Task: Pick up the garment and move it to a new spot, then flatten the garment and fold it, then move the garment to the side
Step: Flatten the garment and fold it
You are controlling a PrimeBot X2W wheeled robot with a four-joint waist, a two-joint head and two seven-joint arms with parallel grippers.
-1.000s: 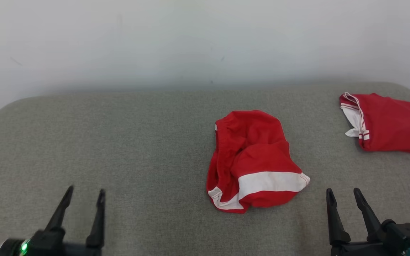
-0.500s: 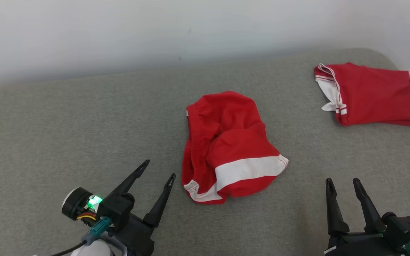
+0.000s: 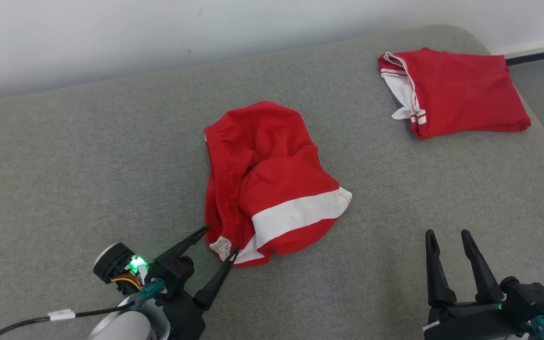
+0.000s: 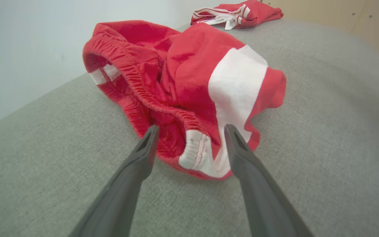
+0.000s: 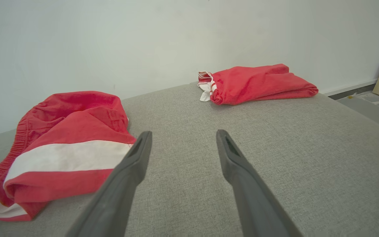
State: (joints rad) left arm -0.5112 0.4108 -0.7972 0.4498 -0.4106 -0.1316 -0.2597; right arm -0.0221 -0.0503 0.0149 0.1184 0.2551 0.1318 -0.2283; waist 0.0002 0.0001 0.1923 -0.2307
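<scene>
The left gripper (image 3: pixel 221 240) has swung in; its open jaws now straddle the hem of the red shorts (image 3: pixel 267 179) on the grey cushion (image 3: pixel 88 156). Pickup looks imminent; the right gripper (image 3: pixel 446 233) idles open.

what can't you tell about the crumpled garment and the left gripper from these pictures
- Head view: whether the left gripper touches the crumpled garment; the two overlap at the hem.
- Every view: the crumpled garment's underside, hidden by its own folds.
- Left wrist view: the folded garment, its top cut off by the upper edge.
</scene>
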